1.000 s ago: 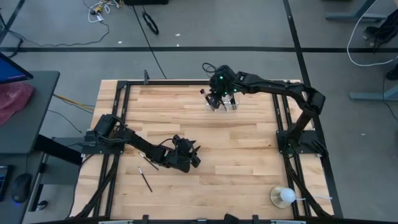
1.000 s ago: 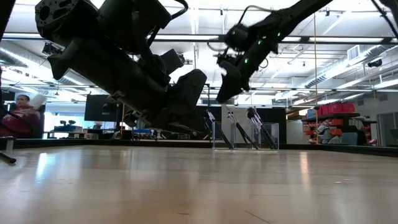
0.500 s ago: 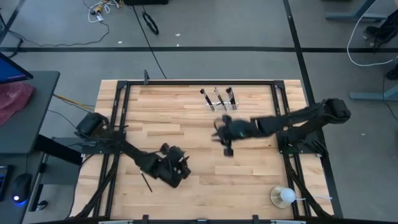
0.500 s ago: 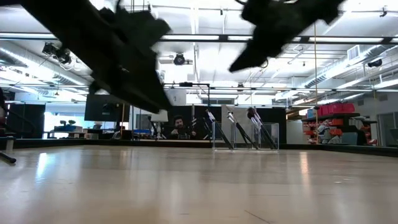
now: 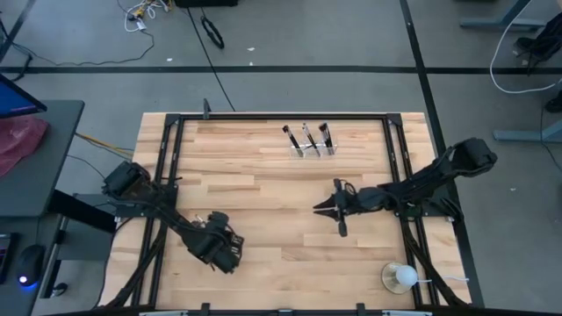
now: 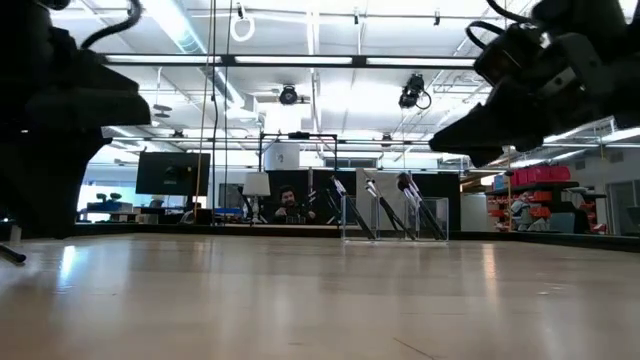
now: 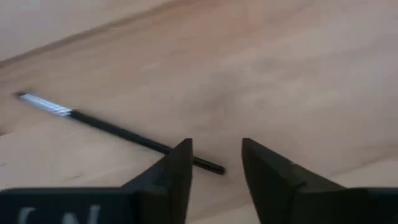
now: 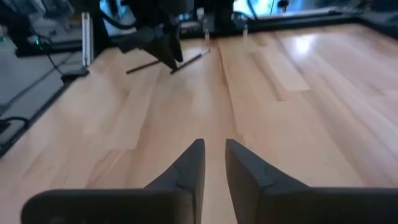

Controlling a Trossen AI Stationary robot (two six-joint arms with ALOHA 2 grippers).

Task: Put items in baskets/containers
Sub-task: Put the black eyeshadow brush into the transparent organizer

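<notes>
Since a second ago, the right gripper (image 5: 327, 207) has been drawn away from the clear organizer (image 5: 313, 149), over which it hung then, and is now held low over bare wood well to the near side of that organizer, toward the right arm's base. Its jaws are seen in the right wrist view to stand narrow, with only a slim gap between them and nothing held. Three makeup brushes (image 5: 305, 139) are left standing tilted in the organizer, which suggests that a delivery has just been finished there. The left gripper (image 5: 225, 254) has meanwhile been pulled back from the table's middle toward the near left corner, far from the organizer, and is now poised over a loose brush (image 7: 118, 130) lying flat on the wood. In the left wrist view the fingers (image 7: 177, 171) are parted with nothing held, and the brush's dark handle passes behind the left one, its end showing in the gap between them. In the high view that brush is hidden under the gripper. It is judged that the next pick is being set up on the left while the right arm is cleared. The jaws would have to be centred over the handle before being shut, since a thin handle is easily pushed aside.
</notes>
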